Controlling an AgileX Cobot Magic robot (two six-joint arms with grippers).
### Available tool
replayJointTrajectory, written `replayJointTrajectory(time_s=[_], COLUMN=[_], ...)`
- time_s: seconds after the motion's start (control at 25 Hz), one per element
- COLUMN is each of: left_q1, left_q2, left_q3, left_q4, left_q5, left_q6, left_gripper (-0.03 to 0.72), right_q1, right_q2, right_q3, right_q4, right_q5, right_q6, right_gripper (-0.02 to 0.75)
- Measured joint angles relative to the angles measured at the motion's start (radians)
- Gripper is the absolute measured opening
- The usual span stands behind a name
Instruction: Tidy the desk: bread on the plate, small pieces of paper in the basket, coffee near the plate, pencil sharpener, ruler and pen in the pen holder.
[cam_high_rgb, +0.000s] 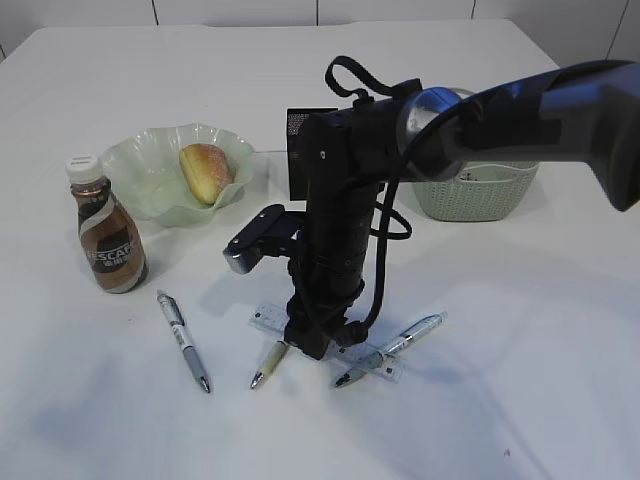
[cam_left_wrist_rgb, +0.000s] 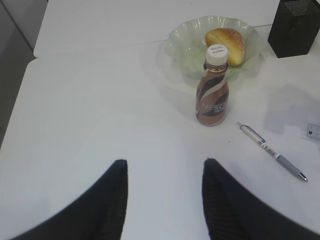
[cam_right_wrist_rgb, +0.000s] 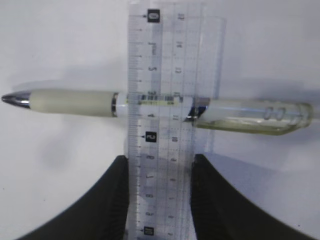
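Three pens lie on the counter (cam_high_rgb: 520, 330). The left pen (cam_high_rgb: 184, 341) lies alone, near the coffee (cam_high_rgb: 108, 240); fine print runs along its barrel, too small to read. The middle pen (cam_high_rgb: 268, 365) has a pale grip and a silver tip, and the ruler (cam_high_rgb: 266, 319) lies across it. The right pen (cam_high_rgb: 390, 350) crosses the ruler's other end, over or under I cannot tell.

The right tool (cam_high_rgb: 312, 345) points straight down over the ruler. In the right wrist view its two dark fingers (cam_right_wrist_rgb: 112, 205) stand against the ruler's long edges, one on each side, with the ruler flat on the counter between them. They are clenched on it. The ruler is clear, with fine markings and boxed numerals: a "0" at the far end and a "5" near the pen.

The left tool (cam_left_wrist_rgb: 165, 162) hangs released above bare counter, its fingers apart with nothing between them.

The bread (cam_high_rgb: 205, 170) lies on the plate (cam_high_rgb: 140, 150). The coffee stands upright just beside the plate, white cap on, and its brown-and-white label reads "NESCAFE". The pen holder (cam_high_rgb: 310, 150) stands behind the right arm, near the plate; its side is black mesh. The basket (cam_high_rgb: 480, 190) sits to the right, partly behind the arm.
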Motion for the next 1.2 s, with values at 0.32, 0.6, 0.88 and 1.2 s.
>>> replayJointTrajectory(time_s=[0.32, 0.6, 0.88, 1.2], left_q1=[0.0, 0.0, 0.0, 0.0], left_q2=[0.0, 0.0, 0.0, 0.0], left_q3=[0.0, 0.0, 0.0, 0.0], left_q4=[0.0, 0.0, 0.0, 0.0], left_q5=[0.0, -0.012, -0.016, -0.043], left_q6=[0.0, 0.0, 0.0, 0.0], left_gripper=[0.341, 0.341, 0.341, 0.341], right_q1=[0.0, 0.0, 0.0, 0.0], right_q2=[0.0, 0.002, 0.003, 0.003], right_q3=[-0.012, -0.092, -0.147, -0.309], right_q4=[0.0, 0.0, 0.0, 0.0], right_q5=[0.04, 0.132, 0.157, 0.161], right_q6=[0.0, 0.032, 0.035, 0.064], right_gripper=[0.302, 0.302, 0.302, 0.302])
